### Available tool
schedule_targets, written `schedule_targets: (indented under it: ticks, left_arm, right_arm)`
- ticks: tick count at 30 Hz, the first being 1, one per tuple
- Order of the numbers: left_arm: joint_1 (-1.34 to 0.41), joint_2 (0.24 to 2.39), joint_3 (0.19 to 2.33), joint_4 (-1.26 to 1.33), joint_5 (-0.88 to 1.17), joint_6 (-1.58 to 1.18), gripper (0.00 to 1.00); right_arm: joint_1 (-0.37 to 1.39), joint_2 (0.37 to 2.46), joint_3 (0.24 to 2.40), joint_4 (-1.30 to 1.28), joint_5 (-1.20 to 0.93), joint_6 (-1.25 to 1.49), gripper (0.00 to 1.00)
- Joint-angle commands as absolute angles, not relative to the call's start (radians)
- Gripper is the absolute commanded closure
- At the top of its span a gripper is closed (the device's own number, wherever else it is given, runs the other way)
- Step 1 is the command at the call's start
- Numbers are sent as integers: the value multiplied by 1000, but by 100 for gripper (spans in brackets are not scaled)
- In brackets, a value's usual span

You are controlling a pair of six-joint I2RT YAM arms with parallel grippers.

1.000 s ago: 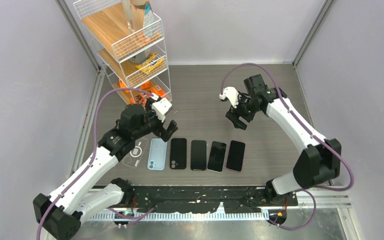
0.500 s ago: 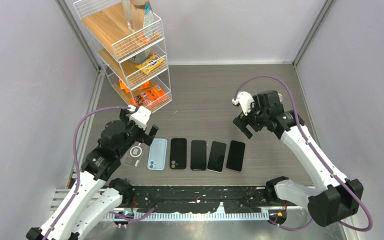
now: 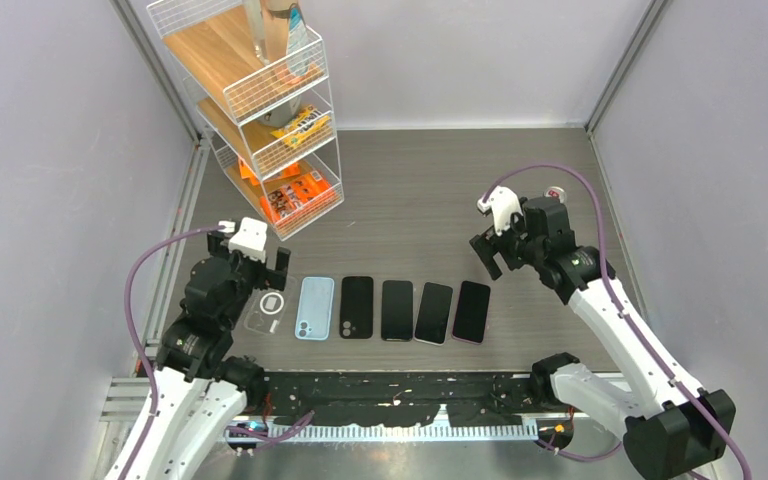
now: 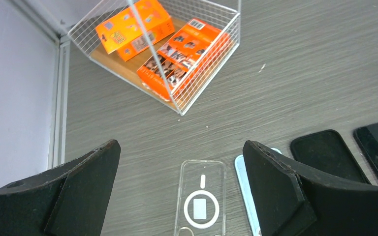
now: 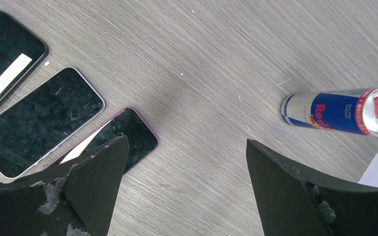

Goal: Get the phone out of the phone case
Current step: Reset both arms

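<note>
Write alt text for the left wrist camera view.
The open left gripper hangs over a clear phone case, flat and empty on the grey table. A light blue phone lies beside it, black phones beyond, and a wire basket of orange boxes stands farther back.

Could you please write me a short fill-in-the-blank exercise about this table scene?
The clear case lies at the robot's ___ end of the row of phones.
The drink can lies on its ___.
The left gripper and right gripper both stand ___, holding nothing.
Missing words: left; side; open.
</note>
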State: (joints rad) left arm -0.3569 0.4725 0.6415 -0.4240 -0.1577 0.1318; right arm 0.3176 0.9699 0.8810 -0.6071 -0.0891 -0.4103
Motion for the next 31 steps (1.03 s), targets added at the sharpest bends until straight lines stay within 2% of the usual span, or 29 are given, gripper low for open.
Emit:
schedule_targets:
  ticks: [1,7,15,31]
  left_arm:
    - [-301,444,619,-374,-209,69,1]
    - [-246,435,594,-344,-215,32,1]
    - [-189,429,537,-278,-203,6,1]
    - [-164,416,467,-236,-115,31,0]
  right_arm:
    - [311,888,790,-450,-75,-360,5]
    - [308,800,740,-375,-33,-299,5]
    - [306,805,775,-437,-55,-271,4]
    - [292,626,705,-355,42,-277,4]
